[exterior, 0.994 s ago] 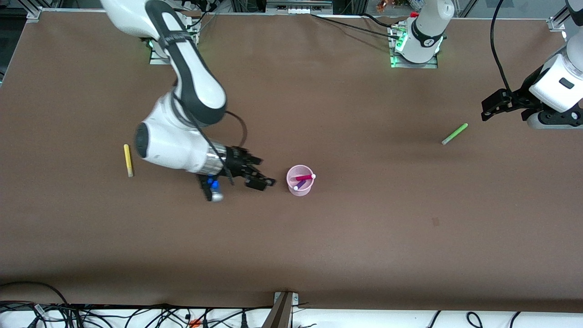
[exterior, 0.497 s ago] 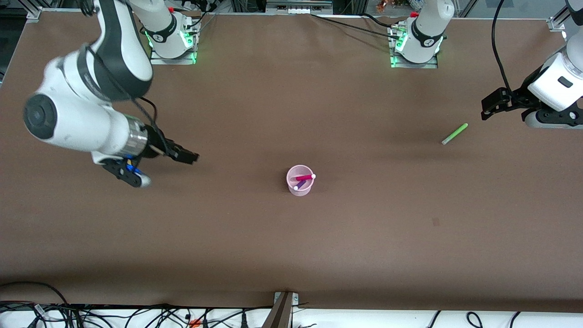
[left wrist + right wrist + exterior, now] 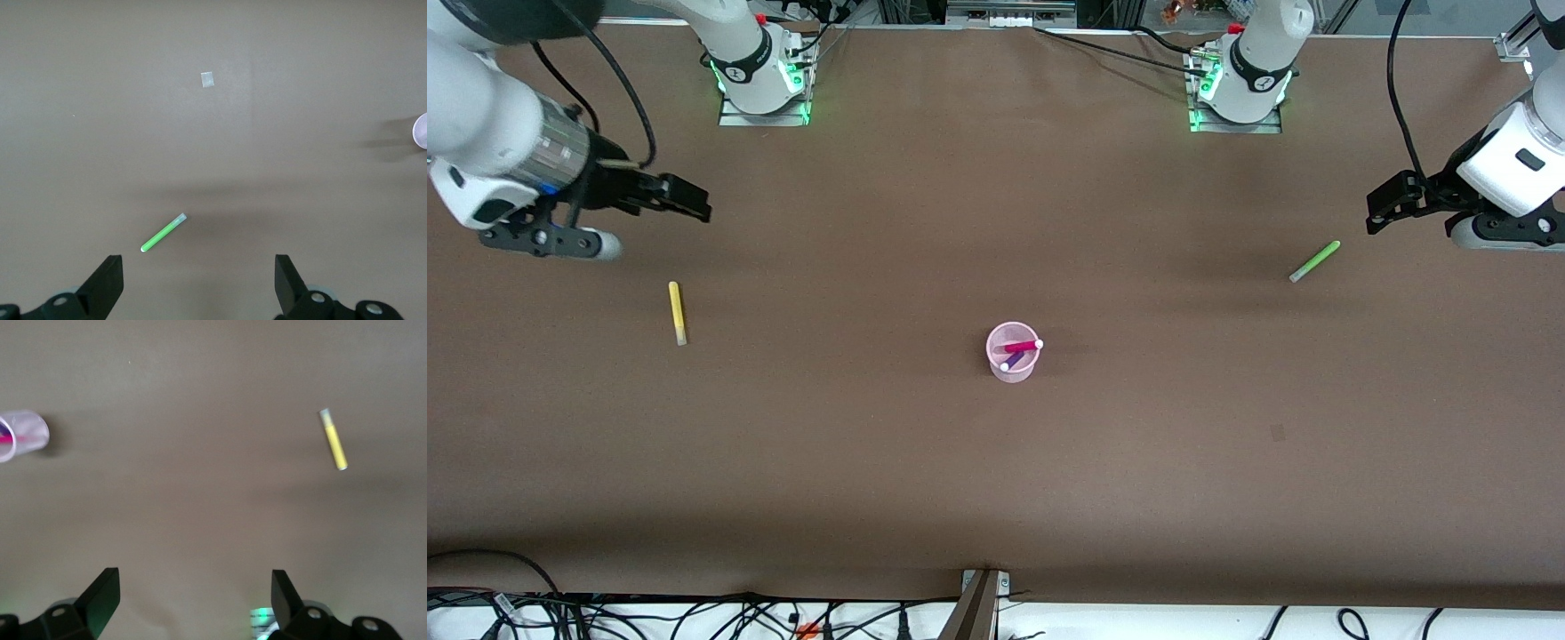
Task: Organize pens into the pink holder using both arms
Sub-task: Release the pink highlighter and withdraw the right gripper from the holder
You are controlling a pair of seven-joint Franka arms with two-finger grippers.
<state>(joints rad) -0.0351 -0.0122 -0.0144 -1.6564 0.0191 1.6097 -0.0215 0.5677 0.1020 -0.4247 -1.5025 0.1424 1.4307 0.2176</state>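
The pink holder point(image 3: 1013, 364) stands upright mid-table with a magenta pen point(image 3: 1021, 346) and a purple pen point(image 3: 1012, 360) leaning in it. A yellow pen point(image 3: 678, 312) lies flat toward the right arm's end. A green pen point(image 3: 1314, 261) lies flat toward the left arm's end. My right gripper point(image 3: 694, 203) hangs open and empty over bare table close to the yellow pen point(image 3: 333, 439); its wrist view also shows the holder point(image 3: 27, 432). My left gripper point(image 3: 1380, 212) waits open and empty over the table beside the green pen point(image 3: 163, 233).
Both arm bases point(image 3: 760, 76) point(image 3: 1240, 84) stand along the table edge farthest from the front camera. A small patch point(image 3: 1278, 433) marks the table surface nearer the front camera than the green pen. Cables and a bracket point(image 3: 983, 587) line the front edge.
My right arm has swung from beside the holder out toward its own end of the table, passing over the yellow pen and uncovering it. The left arm has stayed still.
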